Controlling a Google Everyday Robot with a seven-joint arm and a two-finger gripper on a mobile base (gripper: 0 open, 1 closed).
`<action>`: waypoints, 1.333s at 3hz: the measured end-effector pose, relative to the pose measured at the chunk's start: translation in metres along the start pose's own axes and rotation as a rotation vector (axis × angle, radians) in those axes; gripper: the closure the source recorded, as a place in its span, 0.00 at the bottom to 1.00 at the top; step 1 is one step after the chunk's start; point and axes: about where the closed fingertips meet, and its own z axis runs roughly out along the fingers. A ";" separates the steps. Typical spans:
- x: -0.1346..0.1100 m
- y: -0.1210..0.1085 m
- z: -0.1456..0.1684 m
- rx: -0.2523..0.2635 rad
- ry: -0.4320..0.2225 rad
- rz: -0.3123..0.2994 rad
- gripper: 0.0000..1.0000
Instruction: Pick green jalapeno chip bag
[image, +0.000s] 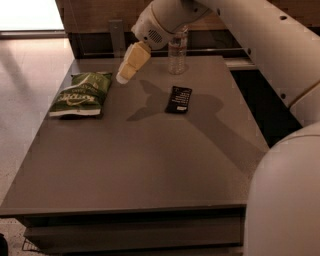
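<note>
The green jalapeno chip bag (81, 94) lies flat on the grey table (140, 165) near its left edge, white lettering up, pale edge towards me. My gripper (125, 75) hangs above the table just right of the bag's far corner, its pale fingers pointing down and to the left. It is close to the bag but apart from it and holds nothing that I can see.
A small flat black wrapper (179, 99) lies right of centre. A clear plastic water bottle (178, 50) stands upright at the table's far edge. My arm reaches in from the upper right. A dark wall and rail run behind the table; pale floor lies at left.
</note>
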 end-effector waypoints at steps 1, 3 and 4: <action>-0.005 -0.006 0.051 -0.075 -0.003 -0.006 0.00; -0.025 0.017 0.123 -0.164 -0.025 -0.021 0.00; -0.037 0.033 0.146 -0.190 -0.074 -0.017 0.00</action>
